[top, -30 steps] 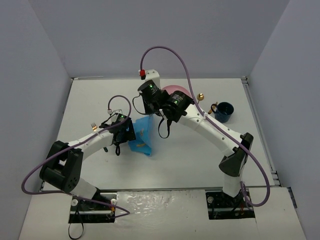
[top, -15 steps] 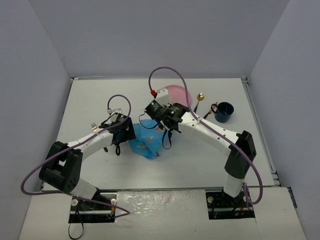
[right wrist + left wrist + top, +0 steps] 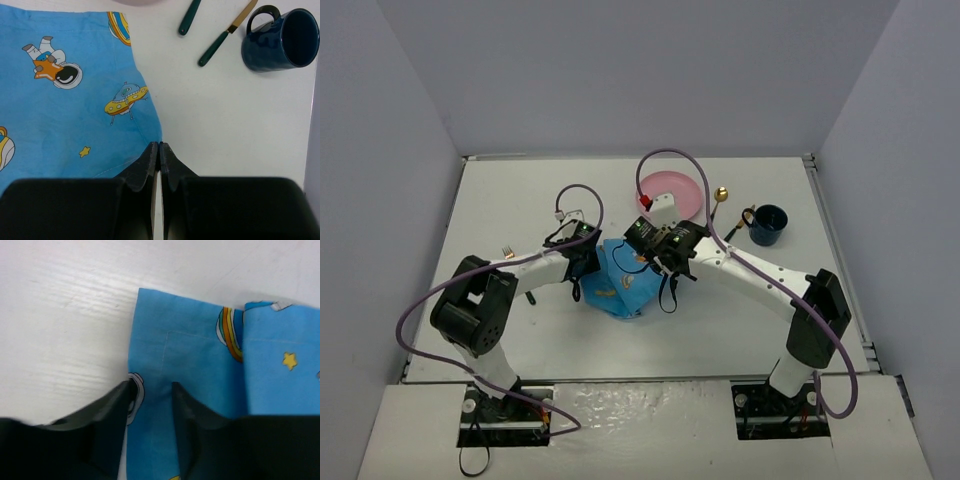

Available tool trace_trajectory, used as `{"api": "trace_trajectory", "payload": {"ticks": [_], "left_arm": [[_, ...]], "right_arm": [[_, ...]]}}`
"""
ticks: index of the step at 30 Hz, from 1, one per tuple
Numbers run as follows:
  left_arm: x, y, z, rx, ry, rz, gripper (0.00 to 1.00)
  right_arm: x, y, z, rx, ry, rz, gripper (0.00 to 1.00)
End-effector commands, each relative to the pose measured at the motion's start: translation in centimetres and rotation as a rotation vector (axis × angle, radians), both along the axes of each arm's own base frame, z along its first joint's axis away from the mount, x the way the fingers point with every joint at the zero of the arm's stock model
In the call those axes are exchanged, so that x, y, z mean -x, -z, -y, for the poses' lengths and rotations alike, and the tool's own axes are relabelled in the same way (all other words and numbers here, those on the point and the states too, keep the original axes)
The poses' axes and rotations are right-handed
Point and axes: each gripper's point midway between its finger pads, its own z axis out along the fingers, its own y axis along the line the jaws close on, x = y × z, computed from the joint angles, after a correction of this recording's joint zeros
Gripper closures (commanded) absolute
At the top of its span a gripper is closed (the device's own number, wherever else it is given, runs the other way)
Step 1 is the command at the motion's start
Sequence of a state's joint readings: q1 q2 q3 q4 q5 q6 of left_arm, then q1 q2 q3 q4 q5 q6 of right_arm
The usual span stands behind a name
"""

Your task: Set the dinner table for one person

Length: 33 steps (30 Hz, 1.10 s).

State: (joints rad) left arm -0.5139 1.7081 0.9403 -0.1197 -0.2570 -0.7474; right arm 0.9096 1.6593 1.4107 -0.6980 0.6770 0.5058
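Note:
A blue patterned cloth mat (image 3: 620,285) lies partly folded in the middle of the white dinner table (image 3: 510,200). My left gripper (image 3: 590,263) is at the mat's left edge. In the left wrist view its jaws (image 3: 152,387) stand close together with the cloth (image 3: 200,350) between them. My right gripper (image 3: 655,272) is at the mat's right side. In the right wrist view it (image 3: 159,146) is shut, pinching the corner of the mat (image 3: 75,100).
A pink plate (image 3: 678,190) sits behind the mat. To the right are a gold spoon (image 3: 719,196) and a dark blue mug (image 3: 768,223). The right wrist view shows the mug (image 3: 280,40) and a green-handled knife (image 3: 222,37). A fork (image 3: 507,250) lies at the left.
My right arm has come down and toward the near edge with the cloth corner, spreading the mat. My left gripper has moved right onto the mat's left edge and its jaws have closed.

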Motion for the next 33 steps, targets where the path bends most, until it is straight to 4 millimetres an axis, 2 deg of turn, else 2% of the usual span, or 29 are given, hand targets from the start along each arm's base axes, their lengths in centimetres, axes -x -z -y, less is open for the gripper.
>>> {"api": "trace_trajectory", "payload": {"ticks": [1, 2, 6, 7, 10, 12, 13, 18, 20, 24, 27, 33], "left_arm": [[0.2, 2.0, 2.3, 0.040, 0.040, -0.075, 0.93], [0.1, 2.2, 2.4, 0.036, 0.046, -0.084, 1.00], [0.2, 2.1, 2.3, 0.029, 0.053, -0.087, 1.00], [0.1, 1.7, 2.3, 0.029, 0.048, -0.076, 1.00], [0.9, -0.3, 0.4, -0.025, 0.005, -0.042, 1.00], [0.8, -3.2, -0.8, -0.050, -0.032, 0.032, 1.00], [1.9, -5.6, -2.2, -0.090, -0.055, 0.057, 1.00], [4.8, -15.0, -5.2, -0.053, -0.096, 0.250, 1.00], [5.8, -17.1, -6.1, -0.026, -0.106, 0.300, 1.00], [7.2, -18.5, -7.7, -0.036, -0.128, 0.326, 1.00], [7.2, -18.0, -7.8, -0.053, -0.127, 0.305, 1.00], [6.3, -16.3, -6.5, -0.072, -0.093, 0.221, 1.00]], "right_arm": [[-0.2, -2.0, 1.1, -0.025, 0.042, 0.083, 1.00], [-0.2, -1.8, 1.1, -0.022, 0.043, 0.080, 1.00], [-0.1, -0.9, 1.4, -0.011, 0.046, 0.072, 1.00], [-0.1, -0.9, 1.4, -0.012, 0.047, 0.073, 1.00], [-0.3, -0.7, 2.3, -0.008, 0.068, 0.081, 1.00], [-0.4, -0.7, 2.7, -0.005, 0.078, 0.086, 1.00], [-0.6, -1.0, 3.3, -0.010, 0.093, 0.094, 1.00], [-1.5, -2.2, 6.9, -0.001, 0.158, 0.116, 1.00], [-1.6, -2.1, 8.0, 0.014, 0.179, 0.113, 1.00], [-1.5, -1.8, 9.1, 0.031, 0.197, 0.106, 1.00], [-1.3, -1.0, 9.1, 0.031, 0.195, 0.088, 1.00], [-0.3, 0.5, 8.2, -0.028, 0.160, 0.029, 1.00]]}}
